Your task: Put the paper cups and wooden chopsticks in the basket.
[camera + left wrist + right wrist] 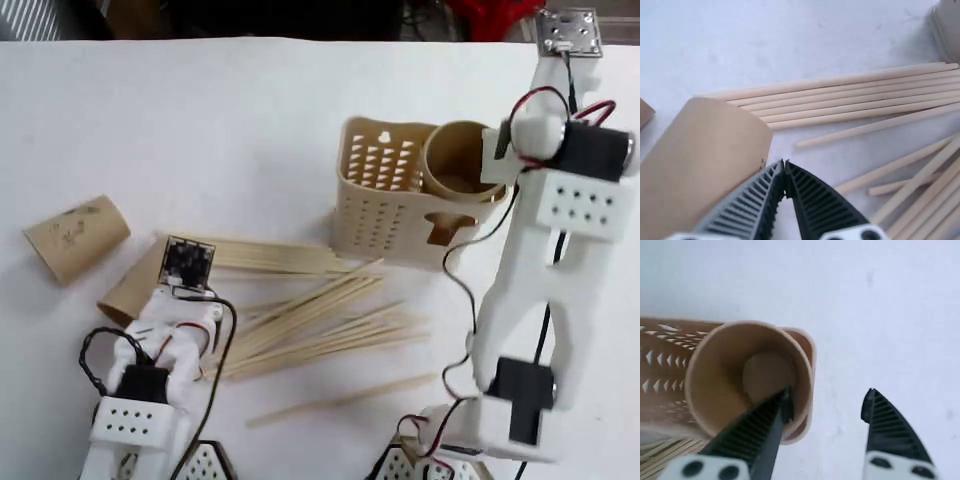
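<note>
Toward the desk's (200,110) front-left corner the left pincer (784,167), jaws together, sits just beside a paper cup (700,155) lying on its side; a second cup (75,237) lies nearer the left edge. Loose wooden chopsticks (320,310) sprawl mid-desk. Farther back, the right pincer (827,395) gapes astride the rim of a third cup (760,372) standing in the basket (375,215). The cups look light and crushable, best pinched gently at the rim.

Faint marks on the lying paper cup (76,238), perhaps print, unreadable.
</note>
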Motion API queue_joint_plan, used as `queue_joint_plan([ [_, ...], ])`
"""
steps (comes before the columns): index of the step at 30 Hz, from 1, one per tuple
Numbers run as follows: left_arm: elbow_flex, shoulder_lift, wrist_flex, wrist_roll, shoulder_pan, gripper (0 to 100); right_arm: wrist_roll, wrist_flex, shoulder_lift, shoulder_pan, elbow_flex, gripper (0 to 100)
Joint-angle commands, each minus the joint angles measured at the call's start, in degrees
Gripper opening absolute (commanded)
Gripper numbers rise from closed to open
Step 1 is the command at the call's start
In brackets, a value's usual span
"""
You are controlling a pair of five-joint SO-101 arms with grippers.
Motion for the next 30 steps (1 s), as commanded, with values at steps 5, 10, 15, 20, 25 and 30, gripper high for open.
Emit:
queue_joint_plan([
  [5,-0.26,-0.48,0.35,0.35,-0.48,3,1.85,1.27,-17.71,-4.35,12.31,16.6],
  [10,-0.26,-0.48,0.35,0.44,-0.22,3,6.77,-7.43,-31.16,-3.91,38.33,7.3],
  [15,-0.26,-0.48,0.35,0.44,-0.40,3,10.73,-19.65,-48.04,-3.82,68.57,6.7],
  [20,-0.53,-0.48,2.29,-0.97,-2.15,3,16.00,-24.75,-64.84,-0.40,89.76,7.0],
  [25,-5.80,-0.48,4.57,-30.68,-11.74,3,20.66,-25.80,-75.47,6.99,99.16,7.0],
  [30,-15.82,-0.22,11.96,-31.74,-18.77,6,21.19,-28.97,-82.68,9.27,108.57,7.0],
])
